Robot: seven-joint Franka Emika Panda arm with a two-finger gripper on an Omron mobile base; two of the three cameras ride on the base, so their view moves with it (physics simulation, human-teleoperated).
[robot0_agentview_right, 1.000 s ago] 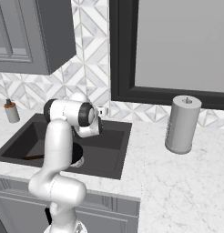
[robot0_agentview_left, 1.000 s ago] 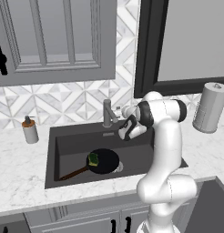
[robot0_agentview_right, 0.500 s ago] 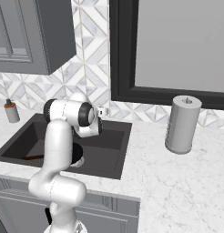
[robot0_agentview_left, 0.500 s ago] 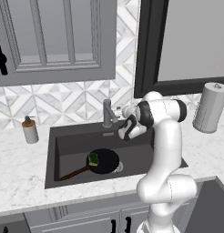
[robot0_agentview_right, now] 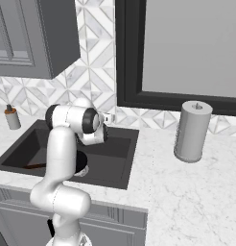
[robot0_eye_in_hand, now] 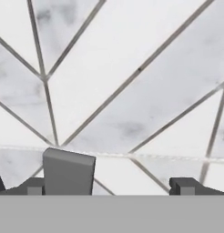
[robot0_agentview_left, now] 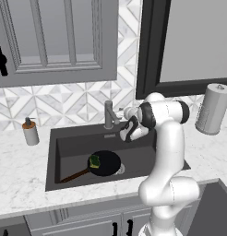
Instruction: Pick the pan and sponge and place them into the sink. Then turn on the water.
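I see the pan (robot0_agentview_left: pixel 105 163) lying flat in the sink (robot0_agentview_left: pixel 64 144), over the drain, its handle pointing toward the front left corner. The sponge (robot0_agentview_left: pixel 94 161) rests on the pan, at its left side. The gripper (robot0_agentview_left: pixel 125 123) is at the faucet (robot0_agentview_left: pixel 108 115), near the sink's back rim. In the hand view the fingers (robot0_eye_in_hand: pixel 183 185) stand wide apart, grasping nothing, with the grey lever (robot0_eye_in_hand: pixel 68 171) beside the left one and the tiled wall (robot0_eye_in_hand: pixel 132 82) ahead.

Glossy white rounded arm (robot0_agentview_left: pixel 168 152) segments, dark bands at the joints.
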